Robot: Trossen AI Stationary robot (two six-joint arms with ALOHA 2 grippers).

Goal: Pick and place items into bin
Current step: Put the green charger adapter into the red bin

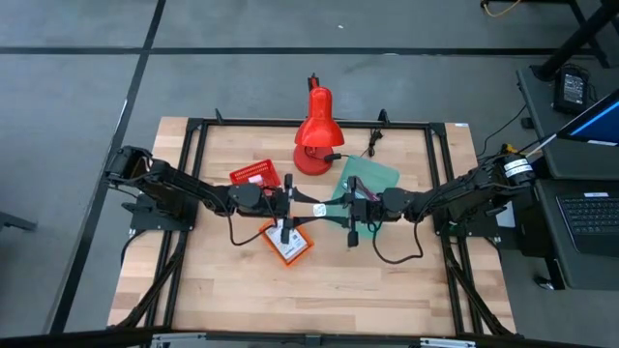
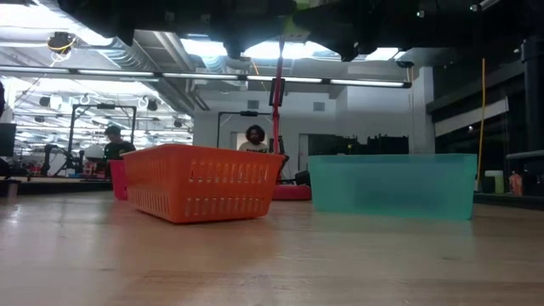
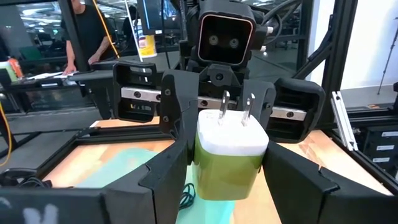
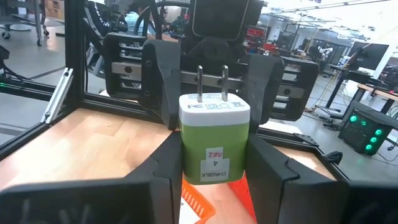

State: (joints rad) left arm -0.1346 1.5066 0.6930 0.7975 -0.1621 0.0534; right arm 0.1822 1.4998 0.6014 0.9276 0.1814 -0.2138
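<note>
Mid-handover here, both arms meeting over the middle of the table. My left gripper [image 1: 293, 205] and right gripper [image 1: 350, 208] face each other nose to nose, and the green-and-white plug charger [image 3: 230, 155] sits between them, up in the air with its prongs pointing up. As far as I can tell, only the right fingers are clamped on it, with the left still part open around it.

My take on doing this well: only one side should let go, and only once the other's hold is firm on the flat faces. After that, back the freed arm straight out so it doesn't nudge the body. The teal bin [image 2: 391, 183] is near the right arm, the orange basket [image 2: 204, 183] just below, so the carry is short either way.
</note>
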